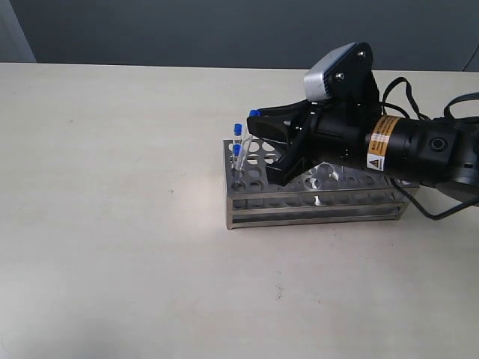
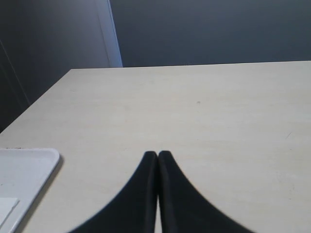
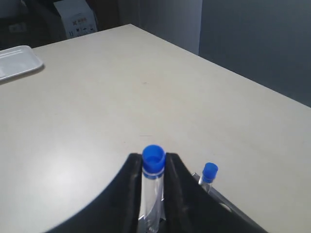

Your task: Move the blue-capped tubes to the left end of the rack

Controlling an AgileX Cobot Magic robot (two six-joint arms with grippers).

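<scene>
On the pale matte counter [image 1: 112, 224] stood the shiny perforated steel rack [image 1: 314, 213], my left gripper [image 2: 158, 160] sat closed, and over the rack's left end my right gripper [image 3: 153, 167] pinched one slim clear blue-capped tube [image 3: 153, 156], cap level with the fingertips, near two more tubes [image 1: 237, 149] standing upright there, caps up.

**Right gripper [image 3: 153, 164] clamped, left gripper [image 2: 158, 154] closed**

Your right gripper pinches one blue-capped tube [image 3: 152, 156] between its fingers, with the cap level with the fingertips. Your right arm [image 1: 419, 149] stretches nearly level behind the pincer. Your left gripper's fingers are pressed together, tip to tip.
</scene>
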